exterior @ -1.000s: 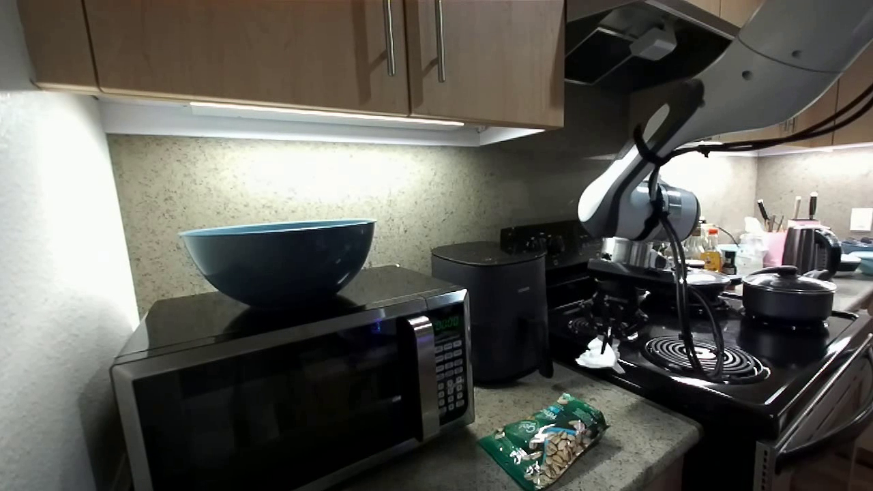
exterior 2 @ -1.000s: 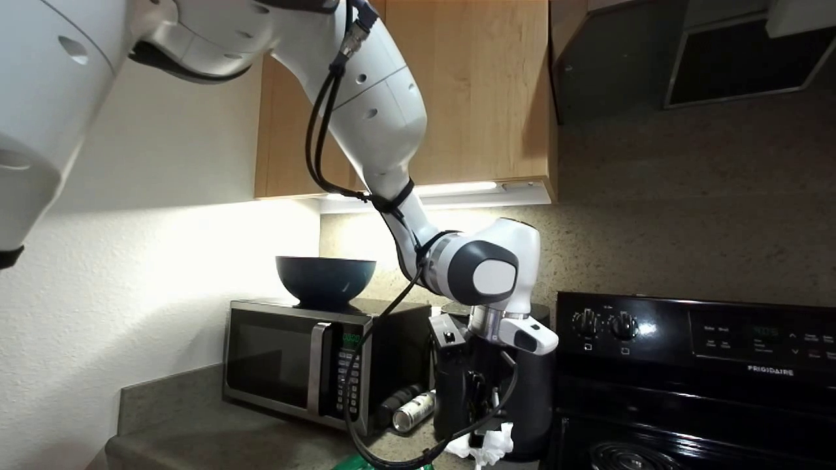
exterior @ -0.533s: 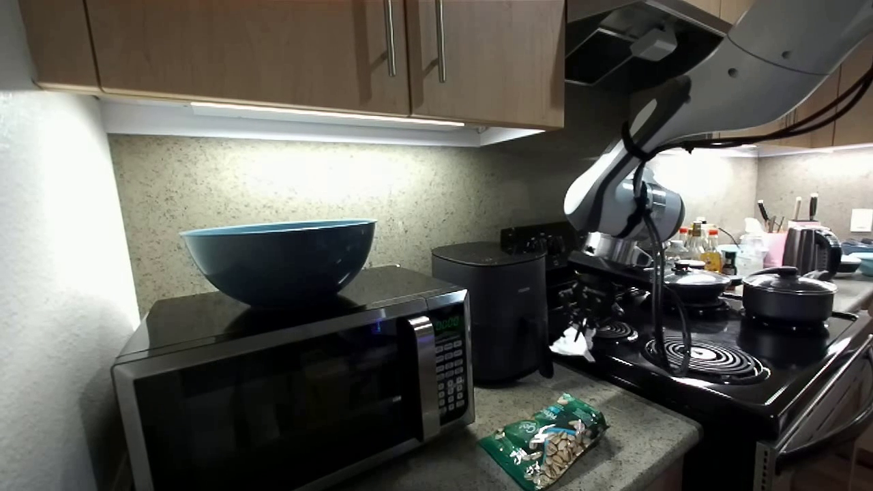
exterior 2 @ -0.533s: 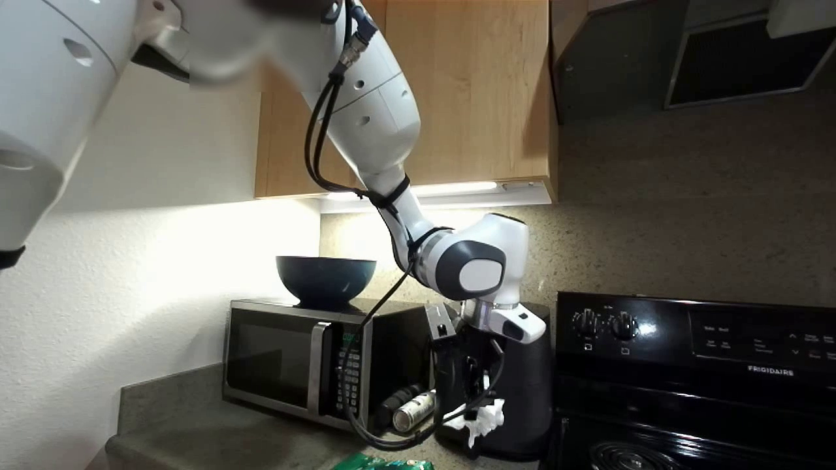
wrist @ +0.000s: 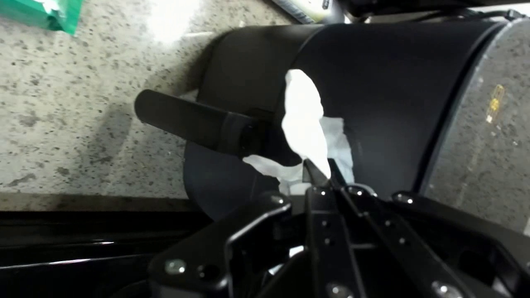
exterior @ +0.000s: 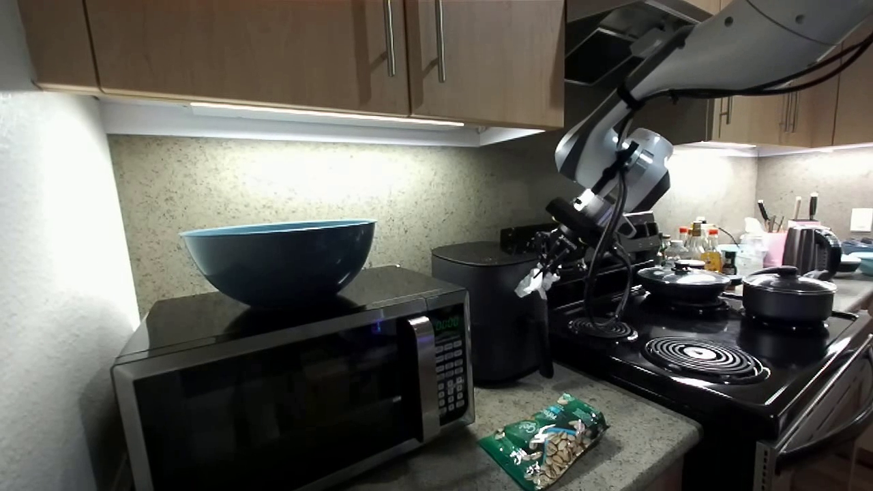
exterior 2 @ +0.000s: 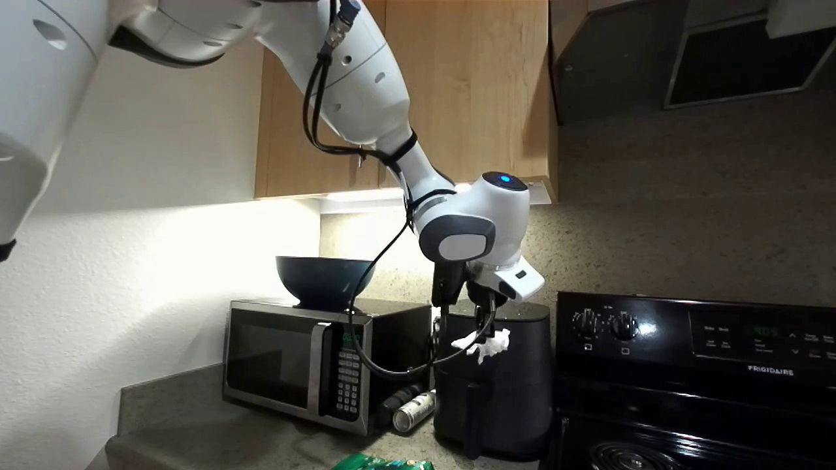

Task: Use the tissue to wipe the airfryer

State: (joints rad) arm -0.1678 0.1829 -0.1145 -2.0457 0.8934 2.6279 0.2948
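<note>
One gripper (wrist: 325, 172) is pinching one tissue (wrist: 304, 116) mid-frame in the wrist view, before one airfryer (wrist: 385, 82); whether tissue and airfryer are touching isn't showing. Probably the wipe is being lined up, the next move calling for light pressing and sweeping. In an exterior view, one bowl (exterior: 279, 266) is resting on one microwave (exterior: 273, 409) at left, one packet (exterior: 549, 440) is lying bottom centre-right, two lidded pots (exterior: 788, 300) are standing right.
</note>
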